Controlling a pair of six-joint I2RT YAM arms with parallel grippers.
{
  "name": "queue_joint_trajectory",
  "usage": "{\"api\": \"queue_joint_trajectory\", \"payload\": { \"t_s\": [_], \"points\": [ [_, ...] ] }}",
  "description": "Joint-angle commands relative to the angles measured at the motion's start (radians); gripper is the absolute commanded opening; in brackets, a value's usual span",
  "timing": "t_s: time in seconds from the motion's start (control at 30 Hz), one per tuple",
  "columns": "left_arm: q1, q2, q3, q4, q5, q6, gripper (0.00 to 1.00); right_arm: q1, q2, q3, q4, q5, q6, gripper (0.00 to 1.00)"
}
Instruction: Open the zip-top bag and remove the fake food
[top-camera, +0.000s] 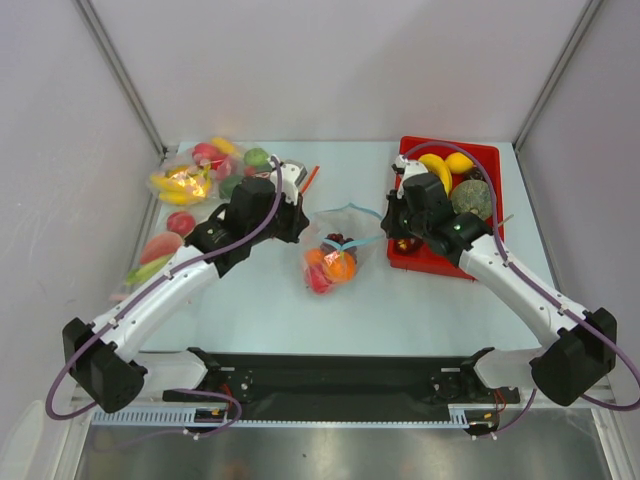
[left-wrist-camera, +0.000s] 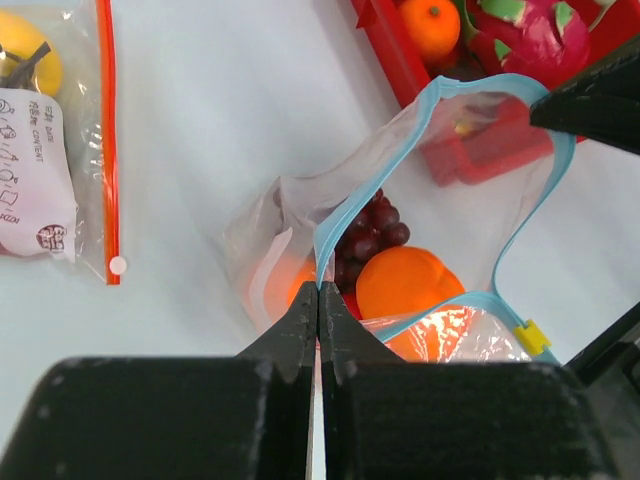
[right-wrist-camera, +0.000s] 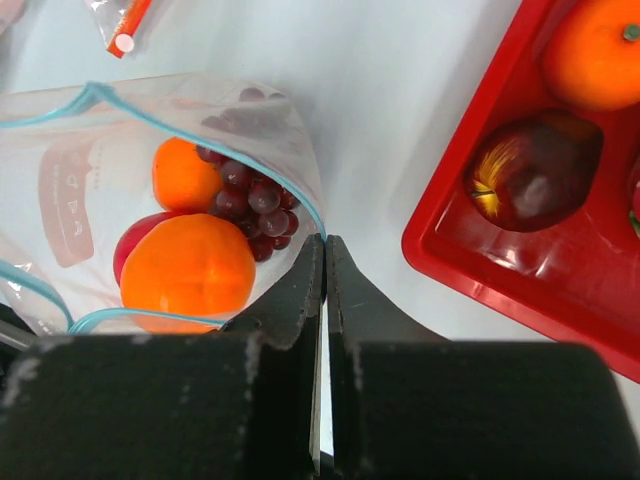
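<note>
Clearly zip-top bag (top-camera: 347, 224) gapes wide (blue-green rim), fake food (top-camera: 338, 266) inside.

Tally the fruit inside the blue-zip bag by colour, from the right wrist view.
Orange fruits: 2
Red fruit: 1
Purple grape bunch: 1
Total: 4, all inside the zip-top bag

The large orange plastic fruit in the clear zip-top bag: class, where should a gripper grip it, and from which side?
Probably grip the large orange plastic fruit across its rounded middle, reaching down through the open mouth of the clear zip-top bag. It lies exposed inside the loop of the blue-green zip strip, beside the purple grapes; plastic covers the rest.
</note>
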Motion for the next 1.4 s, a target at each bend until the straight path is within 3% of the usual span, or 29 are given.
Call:
{"api": "queue_joint_trajectory", "payload": {
  "t_s": [0.0, 0.3, 0.37, 0.4, 0.43, 0.6, 0.77, 0.97, 1.37],
  "points": [
    [0.008, -0.03, 0.057, -0.057, -0.003, 0.04, 0.0, -0.009, -0.035, -0.002, -0.014, 0.054, -0.025, 0.0],
    [0.006, -0.024, 0.026, -0.008, 0.077, -0.001, 0.0, -0.011, -0.029, 0.01, -0.058, 0.1, -0.017, 0.0],
    [0.006, -0.022, 0.013, 0.007, 0.089, -0.013, 0.0, -0.008, -0.039, 0.03, -0.072, 0.096, -0.014, 0.11],
    [0.006, -0.022, 0.011, 0.015, 0.091, -0.015, 0.0, -0.008, -0.045, 0.037, -0.077, 0.093, -0.021, 0.26],
    [0.006, -0.024, 0.011, 0.018, 0.094, -0.015, 0.0, -0.005, -0.058, 0.048, -0.088, 0.093, -0.038, 0.32],
    [0.006, -0.03, 0.014, 0.029, 0.114, -0.018, 0.0, -0.006, -0.098, 0.158, -0.118, 0.079, -0.101, 0.5],
    [0.006, -0.031, 0.005, 0.039, 0.132, -0.024, 0.0, 0.0, -0.126, 0.225, -0.051, -0.048, -0.095, 0.52],
    [0.006, -0.031, 0.003, 0.047, 0.14, -0.027, 0.0, 0.012, -0.071, 0.191, 0.095, -0.287, 0.007, 0.46],
    [0.005, -0.079, -0.093, 0.114, 0.161, -0.064, 0.0, 0.132, 0.136, 0.145, 0.043, -0.245, 0.009, 0.42]
  ]
}}
